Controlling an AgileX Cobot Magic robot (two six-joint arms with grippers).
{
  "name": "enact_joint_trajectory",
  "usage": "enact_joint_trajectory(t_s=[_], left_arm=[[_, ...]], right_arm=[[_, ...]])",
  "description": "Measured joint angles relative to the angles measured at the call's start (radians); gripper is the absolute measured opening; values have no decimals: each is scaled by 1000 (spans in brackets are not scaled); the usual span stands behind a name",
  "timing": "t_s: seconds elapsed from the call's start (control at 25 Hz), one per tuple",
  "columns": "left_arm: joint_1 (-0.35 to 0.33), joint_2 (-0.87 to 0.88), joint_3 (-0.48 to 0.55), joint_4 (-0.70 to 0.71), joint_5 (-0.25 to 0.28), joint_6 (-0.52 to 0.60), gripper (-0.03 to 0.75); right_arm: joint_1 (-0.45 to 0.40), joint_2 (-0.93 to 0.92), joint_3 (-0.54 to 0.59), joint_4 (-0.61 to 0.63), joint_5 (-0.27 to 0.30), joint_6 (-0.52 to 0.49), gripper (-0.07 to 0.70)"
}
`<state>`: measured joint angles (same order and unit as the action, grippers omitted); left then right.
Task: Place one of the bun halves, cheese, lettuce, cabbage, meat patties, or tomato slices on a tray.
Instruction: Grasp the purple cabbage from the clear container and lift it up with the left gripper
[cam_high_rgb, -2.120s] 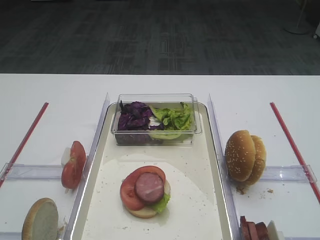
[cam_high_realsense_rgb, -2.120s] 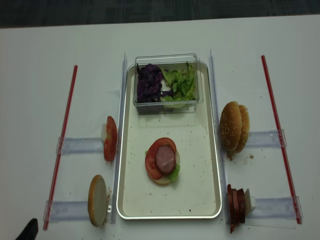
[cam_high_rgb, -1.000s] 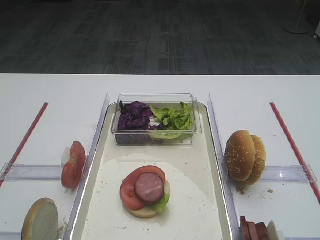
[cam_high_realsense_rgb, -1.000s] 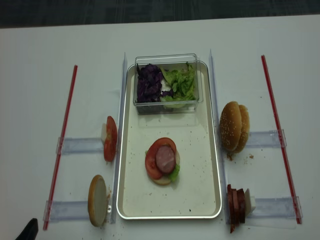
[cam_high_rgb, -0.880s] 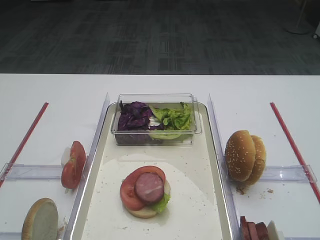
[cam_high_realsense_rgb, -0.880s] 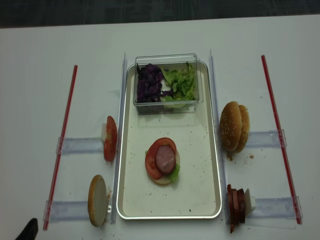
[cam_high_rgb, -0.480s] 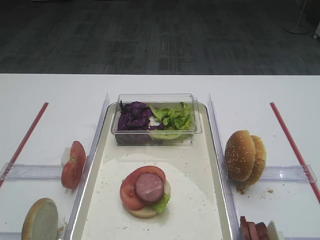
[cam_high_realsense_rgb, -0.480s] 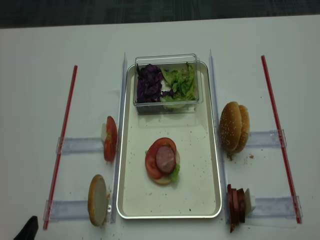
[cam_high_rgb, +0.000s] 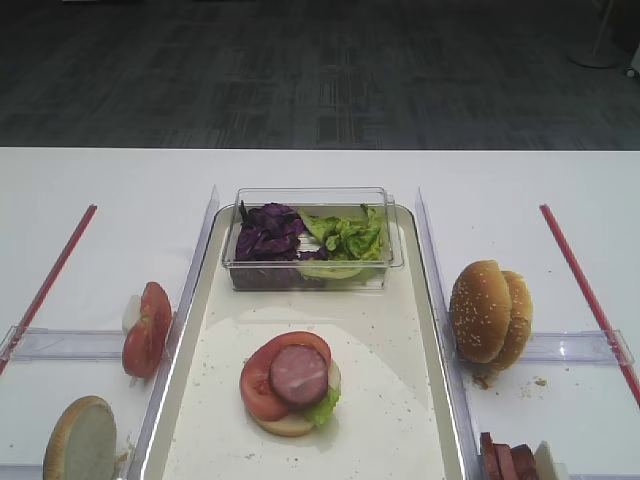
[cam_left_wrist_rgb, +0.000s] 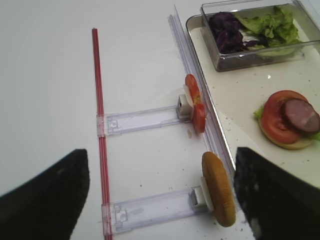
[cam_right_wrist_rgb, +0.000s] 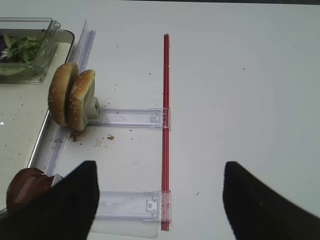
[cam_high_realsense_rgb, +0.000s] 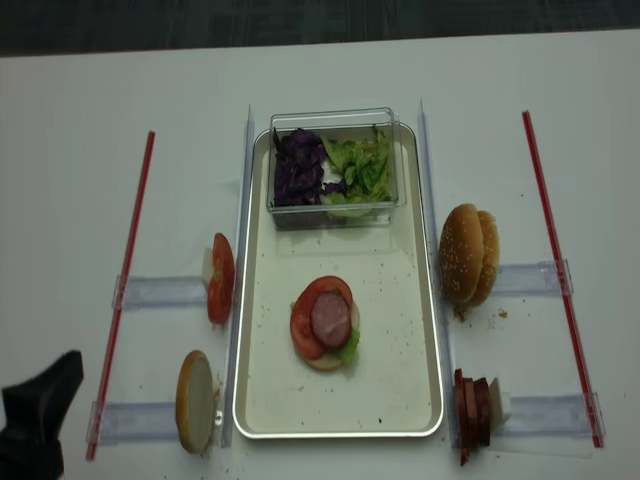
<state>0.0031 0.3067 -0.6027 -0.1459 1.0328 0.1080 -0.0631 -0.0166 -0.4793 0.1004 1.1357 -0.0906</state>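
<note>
The tray (cam_high_realsense_rgb: 437, 330) lies mid-table. On it a meat patty (cam_high_realsense_rgb: 330, 318) tops a tomato slice, lettuce and a bun half. Two bun halves (cam_right_wrist_rgb: 71, 100) stand on edge right of the tray, with more meat patties (cam_high_realsense_rgb: 472, 410) nearer. On the left stand tomato slices (cam_left_wrist_rgb: 195, 102) and another bun half (cam_left_wrist_rgb: 218, 189). Cabbage (cam_high_rgb: 268, 232) and lettuce (cam_high_rgb: 348, 238) fill a clear box. Cheese is out of view. My left gripper (cam_left_wrist_rgb: 160, 160) hangs open above the left holders. My right gripper (cam_right_wrist_rgb: 159, 167) hangs open over the right red strip, holding nothing.
Clear plastic holders (cam_high_realsense_rgb: 160, 291) run from the tray's sides out to red strips (cam_high_realsense_rgb: 128, 270) on both sides (cam_high_realsense_rgb: 550, 240). The clear box (cam_high_rgb: 312, 205) sits across the tray's far end. Crumbs (cam_right_wrist_rgb: 107, 137) lie by the right buns.
The left gripper's dark finger has risen farther into the bottom left corner of the overhead view. The food and the tray have not moved.
</note>
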Motion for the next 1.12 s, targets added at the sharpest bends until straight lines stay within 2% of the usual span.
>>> enact_joint_trajectory(t_s=[0.2, 0.64, 1.12], left_arm=[[0, 208, -76, -13, -42, 36, 545], [0, 683, -269, -24, -115, 44, 545], [0, 1151, -559, -28, -129, 69, 545]], right_arm=[[0, 0, 0, 0, 0, 0, 542], [0, 0, 0, 0, 0, 0, 542], [0, 0, 0, 0, 0, 2, 542]])
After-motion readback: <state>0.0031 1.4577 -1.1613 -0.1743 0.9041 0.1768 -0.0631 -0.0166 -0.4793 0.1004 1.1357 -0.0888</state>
